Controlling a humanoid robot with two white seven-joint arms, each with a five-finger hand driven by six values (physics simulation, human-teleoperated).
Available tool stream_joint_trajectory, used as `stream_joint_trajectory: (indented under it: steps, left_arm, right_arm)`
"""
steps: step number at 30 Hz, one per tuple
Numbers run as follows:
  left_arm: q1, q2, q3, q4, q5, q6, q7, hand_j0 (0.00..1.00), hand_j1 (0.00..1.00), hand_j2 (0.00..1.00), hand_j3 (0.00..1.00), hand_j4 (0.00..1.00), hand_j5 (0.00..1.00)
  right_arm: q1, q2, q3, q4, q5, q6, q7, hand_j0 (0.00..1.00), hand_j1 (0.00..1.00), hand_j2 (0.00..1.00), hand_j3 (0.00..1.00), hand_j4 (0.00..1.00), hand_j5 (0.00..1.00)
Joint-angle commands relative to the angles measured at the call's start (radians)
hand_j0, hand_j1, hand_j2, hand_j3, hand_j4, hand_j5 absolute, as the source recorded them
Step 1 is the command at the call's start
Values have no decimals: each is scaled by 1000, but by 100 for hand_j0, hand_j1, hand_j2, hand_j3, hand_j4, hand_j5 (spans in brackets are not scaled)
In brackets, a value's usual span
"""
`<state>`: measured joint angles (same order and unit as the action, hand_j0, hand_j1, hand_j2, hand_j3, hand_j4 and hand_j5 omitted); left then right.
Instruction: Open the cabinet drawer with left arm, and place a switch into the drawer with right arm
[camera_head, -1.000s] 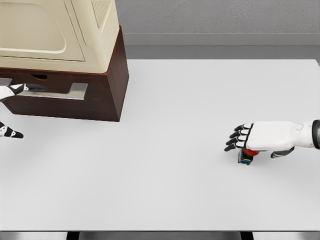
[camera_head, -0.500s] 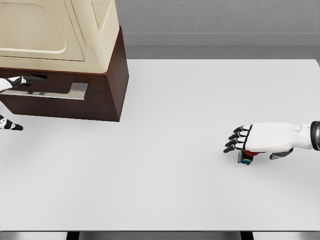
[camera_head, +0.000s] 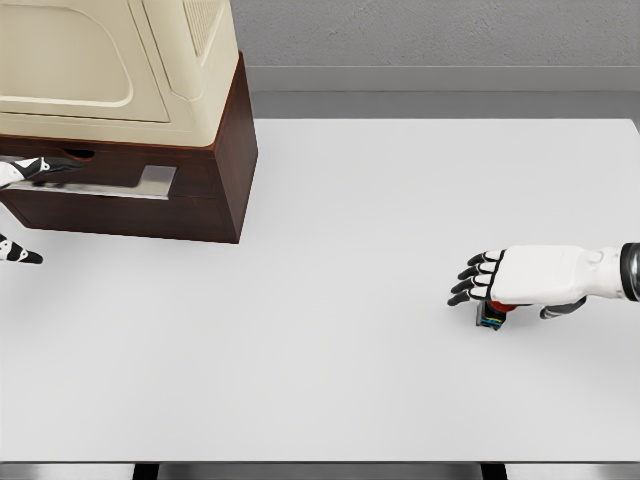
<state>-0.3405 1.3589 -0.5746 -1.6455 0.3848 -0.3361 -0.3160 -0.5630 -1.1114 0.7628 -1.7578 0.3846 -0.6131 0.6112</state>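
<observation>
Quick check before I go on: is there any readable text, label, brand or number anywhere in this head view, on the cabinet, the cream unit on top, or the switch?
None can be read.
Cabinet: plain dark wood with a metal drawer front, no lettering.
Cream unit on top: moulded panels only, no markings.
Switch under the right hand: red and teal parts show, too small and covered to tell any label.
Table: bare white.

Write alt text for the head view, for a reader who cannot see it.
A white robot right hand rests over a small switch on a white table, fingers extended. At far left, the left hand reaches the metal handle of a dark wooden cabinet drawer, with a cream appliance on top.
</observation>
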Motion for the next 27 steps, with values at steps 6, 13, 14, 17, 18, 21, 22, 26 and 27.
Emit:
stream_joint_trajectory:
  steps: [6, 13, 14, 17, 18, 21, 22, 26, 27]
  left_arm:
    - [2, -6, -7, 3, 5, 20, 0, 94, 94, 94, 94, 94, 94]
    - [2, -6, -7, 0, 6, 11, 0, 85, 85, 85, 85, 85, 85]
    - [2, -4, -7, -2, 8, 9, 0, 81, 81, 81, 81, 81, 81]
    - [2, -4, -7, -8, 11, 6, -2, 77, 77, 77, 77, 77, 77]
    - [2, -3, -7, -16, 11, 5, -3, 77, 77, 77, 77, 77, 77]
    - [2, -1, -7, -25, 14, -12, -18, 78, 78, 78, 78, 78, 78]
    - [2, 0, -7, -36, 14, -15, -18, 78, 78, 78, 78, 78, 78]
    - [2, 6, -7, -53, 32, -40, -51, 78, 78, 78, 78, 78, 78]
    - [2, 8, -7, -53, 37, -44, -58, 78, 78, 78, 78, 78, 78]
  right_arm:
    - [0, -1, 0, 0, -3, 2, 0, 96, 96, 96, 96, 96, 96]
    - [-2, -1, 0, 0, -4, 2, 0, 96, 96, 96, 96, 96, 96]
    - [0, -1, 0, 0, -4, 2, 0, 96, 96, 96, 96, 96, 96]
    - [0, 4, 0, 0, -4, 2, 0, 96, 96, 96, 96, 96, 96]
    - [0, 4, 0, 0, -4, 2, 0, 96, 96, 96, 96, 96, 96]
    - [0, 5, 0, 0, -4, 2, 0, 92, 92, 92, 92, 92, 92]
    - [0, 5, 0, 0, -4, 2, 0, 92, 92, 92, 92, 92, 92]
    - [0, 7, 0, 0, -1, 2, 0, 92, 92, 92, 92, 92, 92]
    - [0, 7, 0, 0, 10, 2, 0, 92, 92, 92, 92, 92, 92]
